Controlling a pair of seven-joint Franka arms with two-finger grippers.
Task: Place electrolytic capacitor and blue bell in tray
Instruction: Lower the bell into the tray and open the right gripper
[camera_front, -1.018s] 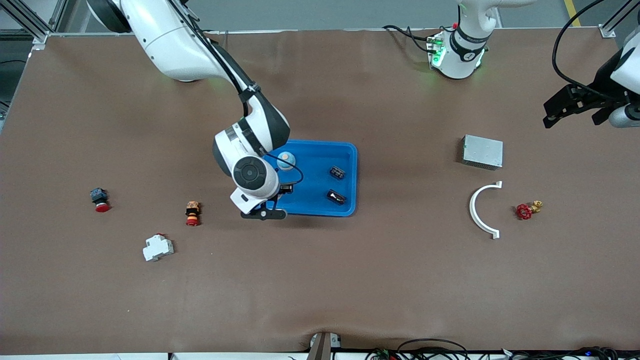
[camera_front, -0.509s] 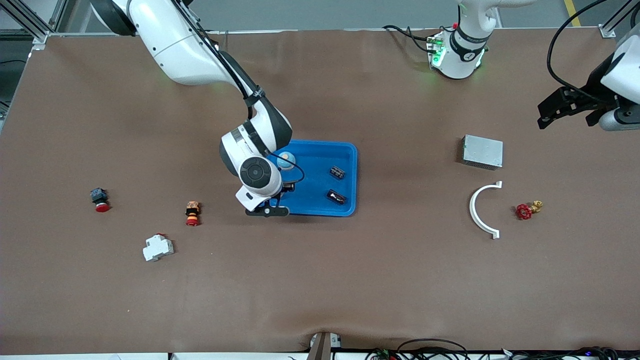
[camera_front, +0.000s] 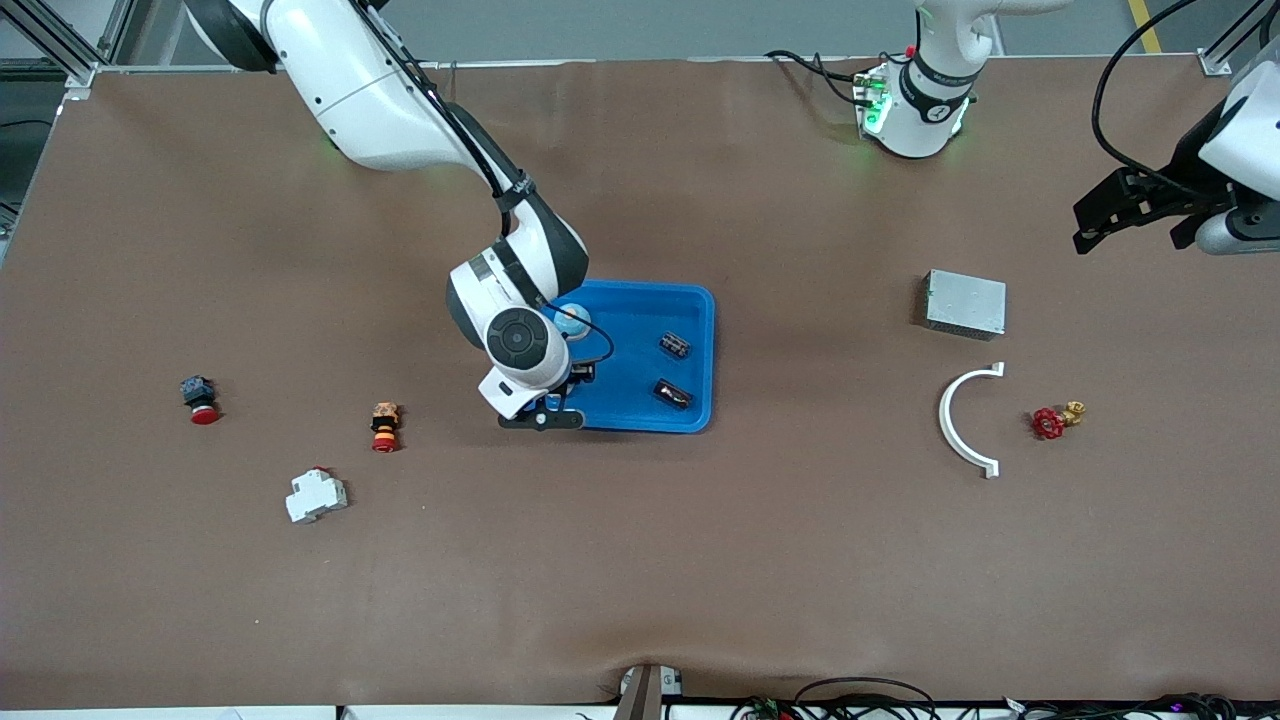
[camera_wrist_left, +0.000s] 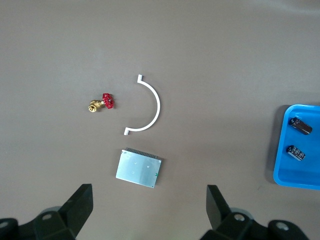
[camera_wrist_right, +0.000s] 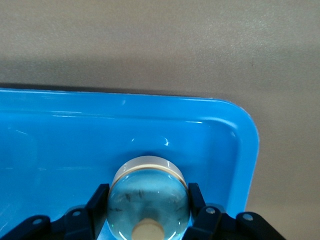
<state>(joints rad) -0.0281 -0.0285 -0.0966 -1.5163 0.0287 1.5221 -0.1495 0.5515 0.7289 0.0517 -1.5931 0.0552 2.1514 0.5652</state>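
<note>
The right pincer (camera_front: 560, 390) is down low over a corner of the blue tray (camera_front: 640, 300). It is the corner toward the right arm's end of the table and nearer to the front camera. The pincer's two black fingers (camera_wrist_right: 100, 202) are closed tight on the blue bell (camera_wrist_right: 148, 197), one finger on each side of it. The bell is a round, shiny dome with a white rim. I cannot tell if the bell is touching the tray floor or is just above it.

Near that pincer, in the same tray, sits another pale blue round thing (camera_front: 572, 320). Two small dark capacitors (camera_front: 675, 345) (camera_front: 672, 393) lie in the tray too. They are well apart from the pincer, on the side toward the left arm's end.

The left pincer (camera_front: 1090, 235) waits up in the air over the bare table at the left arm's end. Its fingers (camera_wrist_left: 80, 202) are spread wide and hold nothing. Down below it I can see a grey metal box (camera_wrist_left: 138, 167), a white curved piece (camera_wrist_left: 152, 107) and a little red valve (camera_wrist_left: 102, 102).

Well away from both pincers, toward the right arm's end, lie two red push buttons (camera_front: 200, 398) (camera_front: 385, 425) and a white block (camera_front: 315, 495).
</note>
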